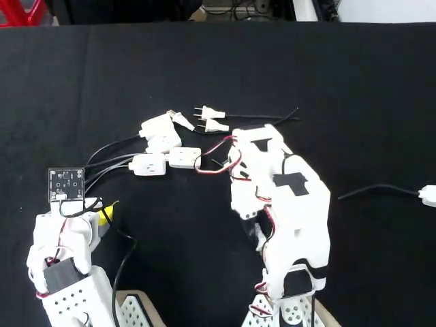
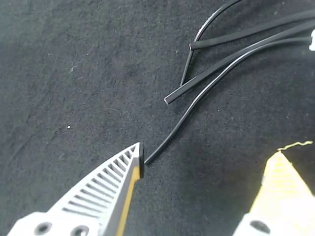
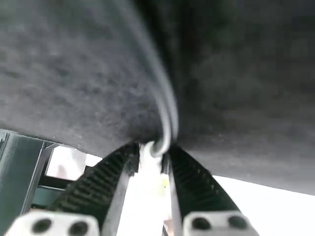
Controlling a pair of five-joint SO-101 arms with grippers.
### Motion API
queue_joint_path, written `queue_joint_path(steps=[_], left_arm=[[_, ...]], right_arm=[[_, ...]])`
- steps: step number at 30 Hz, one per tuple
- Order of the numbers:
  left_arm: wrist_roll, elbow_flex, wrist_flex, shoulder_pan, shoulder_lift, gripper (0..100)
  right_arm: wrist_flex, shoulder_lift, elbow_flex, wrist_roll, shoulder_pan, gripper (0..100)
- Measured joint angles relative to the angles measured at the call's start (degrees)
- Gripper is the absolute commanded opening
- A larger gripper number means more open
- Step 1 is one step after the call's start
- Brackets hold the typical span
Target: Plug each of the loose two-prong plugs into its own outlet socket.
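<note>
Where the right gripper (image 3: 150, 150) clamps a white plug (image 3: 146, 156), its cord (image 3: 165, 108) loops away
Two white plugs (image 1: 210, 112) lie at that arm's far bend, near three white sockets (image 1: 150, 165) on the black table (image 1: 354, 82); left gripper (image 2: 207, 150) gapes wide above black cable ends (image 2: 170, 98)

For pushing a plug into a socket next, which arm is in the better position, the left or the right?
Right, probably. The right arm lies beside the sockets, jaws shut on a white corded piece. The left gripper sits nearer the sockets, but with jaws open over loose cable ends.
</note>
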Motion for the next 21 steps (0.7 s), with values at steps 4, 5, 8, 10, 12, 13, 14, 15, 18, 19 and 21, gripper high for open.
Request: queue_joint_path(steps=[4,5,8,10,12,13,14,15,18,19,21], left_arm=[[0.00,0.00,0.00,0.00,0.00,38],[0.00,0.00,0.00,0.00,0.00,38],[0.00,0.00,0.00,0.00,0.00,38],[0.00,0.00,0.00,0.00,0.00,38],[0.00,0.00,0.00,0.00,0.00,38],[0.00,0.00,0.00,0.00,0.00,38],[0.00,0.00,0.00,0.00,0.00,38],[0.00,0.00,0.00,0.00,0.00,38],[0.00,0.00,0.00,0.00,0.00,38],[0.00,0.00,0.00,0.00,0.00,38],[0.00,0.00,0.00,0.00,0.00,38]], right_arm=[[0.00,0.00,0.62,0.00,0.00,5.3],[0.00,0.00,0.62,0.00,0.00,2.6],[0.00,0.00,0.62,0.00,0.18,1.3],[0.00,0.00,0.53,0.00,0.18,1.2],[0.00,-0.97,0.44,0.00,0.18,1.2],[0.00,-2.11,0.44,0.00,0.18,1.2],[0.00,-3.78,0.62,0.00,0.18,1.2],[0.00,-6.07,1.05,0.00,0.18,1.2],[0.00,-14.77,3.87,0.00,0.18,1.2],[0.00,-18.29,5.10,0.00,0.09,1.2],[0.00,-26.37,7.47,0.00,-0.97,1.2]])
